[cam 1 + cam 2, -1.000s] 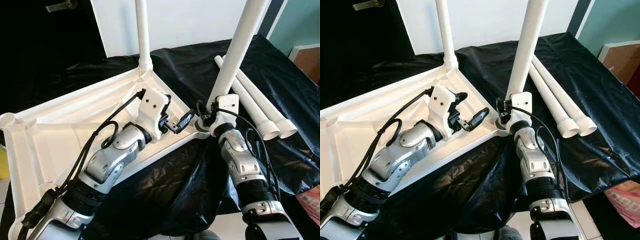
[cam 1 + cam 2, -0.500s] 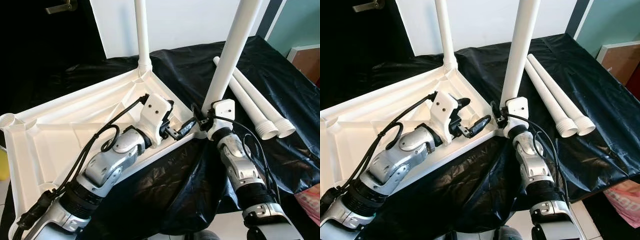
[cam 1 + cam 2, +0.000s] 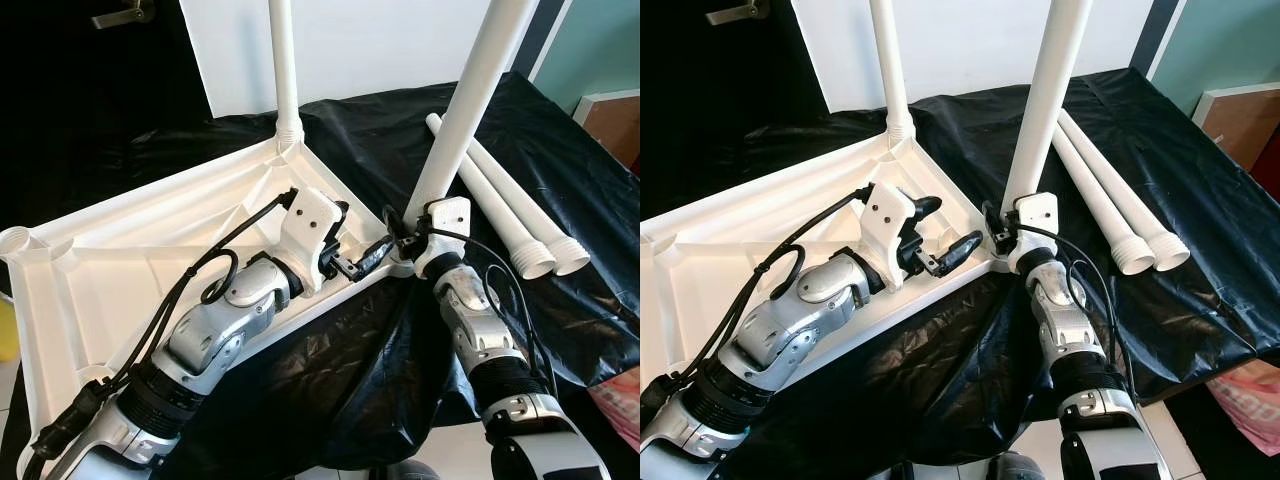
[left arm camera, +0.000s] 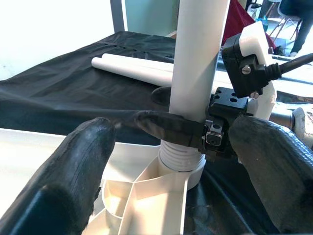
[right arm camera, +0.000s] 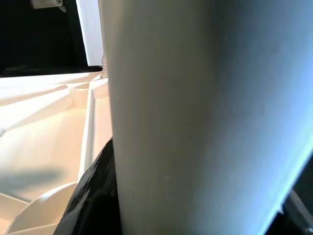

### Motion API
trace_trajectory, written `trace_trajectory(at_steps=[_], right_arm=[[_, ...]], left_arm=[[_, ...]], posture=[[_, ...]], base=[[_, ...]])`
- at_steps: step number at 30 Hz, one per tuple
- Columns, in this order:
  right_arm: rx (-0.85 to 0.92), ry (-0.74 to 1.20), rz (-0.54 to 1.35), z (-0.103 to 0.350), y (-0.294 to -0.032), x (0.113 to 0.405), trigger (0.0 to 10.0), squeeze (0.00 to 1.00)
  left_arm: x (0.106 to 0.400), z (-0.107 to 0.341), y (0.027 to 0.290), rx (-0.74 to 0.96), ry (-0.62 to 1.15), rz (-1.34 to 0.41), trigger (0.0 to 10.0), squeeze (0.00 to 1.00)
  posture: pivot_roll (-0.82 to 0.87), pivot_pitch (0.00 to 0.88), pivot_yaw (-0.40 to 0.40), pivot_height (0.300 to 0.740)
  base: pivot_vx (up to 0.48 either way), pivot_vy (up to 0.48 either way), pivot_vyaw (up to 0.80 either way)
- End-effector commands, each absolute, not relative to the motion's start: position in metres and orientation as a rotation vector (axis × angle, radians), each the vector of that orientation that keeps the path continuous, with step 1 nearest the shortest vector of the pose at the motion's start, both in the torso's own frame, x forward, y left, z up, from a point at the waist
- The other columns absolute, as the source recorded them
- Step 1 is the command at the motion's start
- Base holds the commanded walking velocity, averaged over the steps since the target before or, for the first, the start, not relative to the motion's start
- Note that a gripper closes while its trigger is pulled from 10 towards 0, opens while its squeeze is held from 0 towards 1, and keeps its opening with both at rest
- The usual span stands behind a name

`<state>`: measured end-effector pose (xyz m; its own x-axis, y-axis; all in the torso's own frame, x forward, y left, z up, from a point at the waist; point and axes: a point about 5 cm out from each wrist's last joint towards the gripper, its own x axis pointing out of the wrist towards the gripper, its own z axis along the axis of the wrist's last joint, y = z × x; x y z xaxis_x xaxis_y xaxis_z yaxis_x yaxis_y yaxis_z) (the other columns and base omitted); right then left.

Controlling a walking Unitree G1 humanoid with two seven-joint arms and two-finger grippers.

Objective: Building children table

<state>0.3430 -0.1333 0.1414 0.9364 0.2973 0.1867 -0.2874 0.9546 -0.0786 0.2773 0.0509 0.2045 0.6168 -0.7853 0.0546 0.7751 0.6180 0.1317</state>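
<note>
1. The table leg (image 3: 462,110), clamped by the right pincer (image 4: 193,131) at the corner socket (image 4: 182,165) of the upturned tabletop (image 3: 130,255), could be cross-threaded if tilted.
2. The tabletop could be shifted; the left pincer (image 3: 352,262), fingers apart, grips nothing.

I see a black plastic sheet (image 3: 330,370) spread under everything, crumpled and glossy, its edge drooping toward six o'clock. Behind it, at twelve o'clock, stands a white wall panel (image 3: 380,40). At eleven o'clock there is a dark door with a metal lever handle (image 3: 120,14). At two o'clock I make out a teal wall (image 3: 600,45) and, just below it, a brown wooden board with a white edge (image 3: 615,115). Something pink (image 3: 620,400) sits at four o'clock on the pale tiled floor (image 3: 1165,425).
</note>
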Motion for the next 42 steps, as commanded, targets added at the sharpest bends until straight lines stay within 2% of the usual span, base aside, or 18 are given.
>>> trace_trajectory(at_steps=[1, 12, 21, 24, 32, 42], right_arm=[[-0.048, -0.082, 0.301, 0.116, -0.136, 0.338, 10.0, 0.0], [-0.195, -0.092, 0.449, 0.1, -0.138, 0.322, 10.0, 0.0], [-0.251, -0.076, 0.496, 0.097, -0.145, 0.322, 10.0, 0.0], [-0.23, -0.071, 0.491, 0.097, -0.146, 0.323, 10.0, 0.0], [-0.039, -0.018, 0.428, 0.098, -0.147, 0.331, 10.0, 0.0], [-0.02, 0.0, 0.42, 0.096, -0.145, 0.333, 10.0, 0.0]], left_arm=[[0.262, 0.205, 0.042, 0.134, -0.102, -1.192, 10.0, 0.0], [0.261, 0.206, 0.042, 0.129, -0.101, -1.199, 10.0, 0.0], [0.261, 0.208, 0.043, 0.127, -0.103, -1.203, 10.0, 0.0], [0.261, 0.208, 0.043, 0.129, -0.103, -1.203, 10.0, 0.0], [0.261, 0.209, 0.043, 0.13, -0.105, -1.204, 10.0, 0.0], [0.261, 0.211, 0.045, 0.133, -0.106, -1.204, 10.0, 0.0]], posture=[[0.01, 0.12, 0.004, 0.74], [0.0, 0.126, 0.006, 0.74], [0.0, 0.125, 0.01, 0.74], [0.01, 0.124, 0.011, 0.74], [0.01, 0.123, 0.012, 0.74], [0.01, 0.123, 0.017, 0.74]], base=[[0.0, 0.0, 0.0], [0.0, 0.0, 0.0], [0.0, 0.0, 0.0], [0.0, 0.0, 0.0], [0.0, 0.0, 0.0], [0.0, 0.0, 0.0]])
